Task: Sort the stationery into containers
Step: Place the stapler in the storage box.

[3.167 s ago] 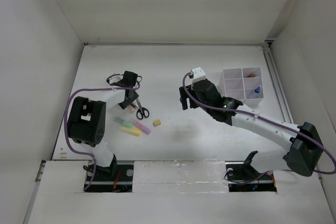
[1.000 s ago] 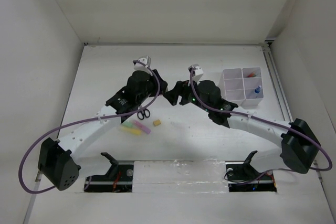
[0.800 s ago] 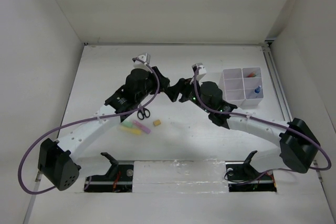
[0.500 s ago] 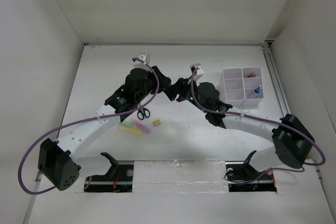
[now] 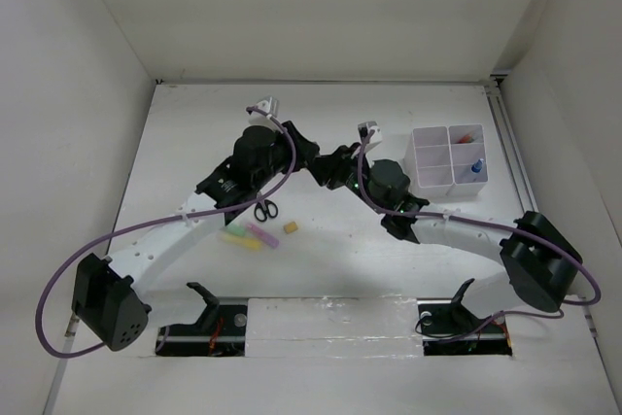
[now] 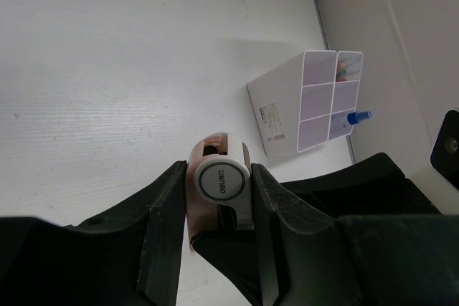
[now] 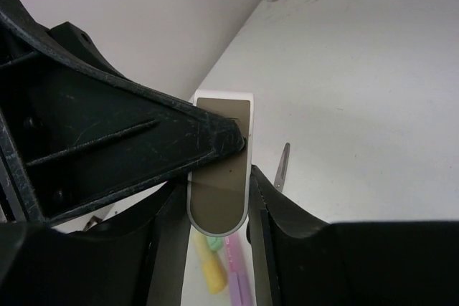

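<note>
One pinkish stapler between both jaws: left jaws clamped, right jaws apparently gripping too.

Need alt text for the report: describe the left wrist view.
The left gripper is clamped on a pinkish-white stapler, over the white table. Beyond it sits a white box split into compartments, a blue-capped tube poking out of one; black arm parts fill the lower right.
</note>
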Tool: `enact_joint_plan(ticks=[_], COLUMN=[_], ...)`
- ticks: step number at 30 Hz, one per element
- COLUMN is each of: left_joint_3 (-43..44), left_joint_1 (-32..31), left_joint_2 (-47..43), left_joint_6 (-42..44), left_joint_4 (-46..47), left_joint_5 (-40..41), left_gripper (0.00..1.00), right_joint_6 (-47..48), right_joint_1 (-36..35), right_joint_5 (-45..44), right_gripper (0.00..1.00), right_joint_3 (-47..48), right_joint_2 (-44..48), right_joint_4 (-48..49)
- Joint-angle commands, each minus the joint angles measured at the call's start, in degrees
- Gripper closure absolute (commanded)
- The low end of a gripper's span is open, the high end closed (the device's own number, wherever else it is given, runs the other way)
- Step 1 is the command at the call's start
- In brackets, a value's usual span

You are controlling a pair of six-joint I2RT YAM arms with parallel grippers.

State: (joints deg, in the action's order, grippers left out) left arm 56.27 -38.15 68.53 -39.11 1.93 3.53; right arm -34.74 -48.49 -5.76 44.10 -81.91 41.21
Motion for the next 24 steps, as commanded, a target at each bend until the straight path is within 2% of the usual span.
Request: enact_joint_plan(ticks=[1, 4, 5, 9, 10, 11, 15, 18, 19, 21, 23, 24], left_joint_3=[1.65, 2.87, 3.92, 7.53, 8.41, 9.37, 15.79, 18.69, 20.61, 22.56, 23.62, 23.62], left_joint_1=[-0.17, -0.17, -0.17, -0.17, -0.17, -0.17, -0.17, -0.17, -0.17, -0.17, -0.17, -0.17], left_joint_2=[0.11, 0.11, 0.81, 2.04, 2.04, 2.57, 4.5, 6.51, 7.22, 8.45, 8.46, 8.46], left_joint_6=[-1.05, -2.2, -2.72, -1.84, -0.97, -0.44, 0.44, 1.06, 1.06, 0.53, -0.87, -2.27], left_joint_4=[0.61, -0.96, -2.53, -4.04, -4.57, -5.18, -5.89, -6.41, -7.11, -9.13, -12.56, -14.05], left_joint_5=[-0.89, -0.19, 1.46, 2.09, 2.7, 3.23, 5.51, 6.14, 6.14, 7.89, 10.26, 13.14], left_gripper=[1.0, 1.0, 0.97, 0.66, 0.48, 0.39, 0.17, 0.17, 0.14, 0.14, 0.11, 0.11], right_joint_6=[0.02, 0.55, 1.25, 2.49, 3.01, 3.01, 3.01, 2.49, 2.49, 1.62, -4.33, -6.28], right_joint_1=[-0.64, -0.64, -1.16, -1.17, -1.17, -1.17, -1.17, -1.17, -1.17, -0.65, 0.67, 1.72], right_joint_5=[-2.24, -2.24, -2.24, -3.38, -3.38, -4.08, -7.24, -8.39, -9.09, -13.19, -18.91, -21.2], right_gripper=[0.99, 1.0, 1.0, 1.0, 1.0, 1.0, 1.0, 1.0, 1.0, 1.0, 1.0, 1.0], right_joint_3=[0.11, 0.11, 0.11, 2.04, 2.05, 2.05, 1.52, 1.0, 0.99, 1.6, 4.67, 5.9], right_joint_2=[-0.09, -0.09, -0.09, 0.96, 0.96, 1.48, 2.8, 4.56, 5.35, 6.23, 8.16, 8.78], right_joint_4=[8.36, 8.36, 6.18, 1.25, -1.2, -2.0, -6.31, -7.81, -7.81, -12.62, -21.48, -30.22])
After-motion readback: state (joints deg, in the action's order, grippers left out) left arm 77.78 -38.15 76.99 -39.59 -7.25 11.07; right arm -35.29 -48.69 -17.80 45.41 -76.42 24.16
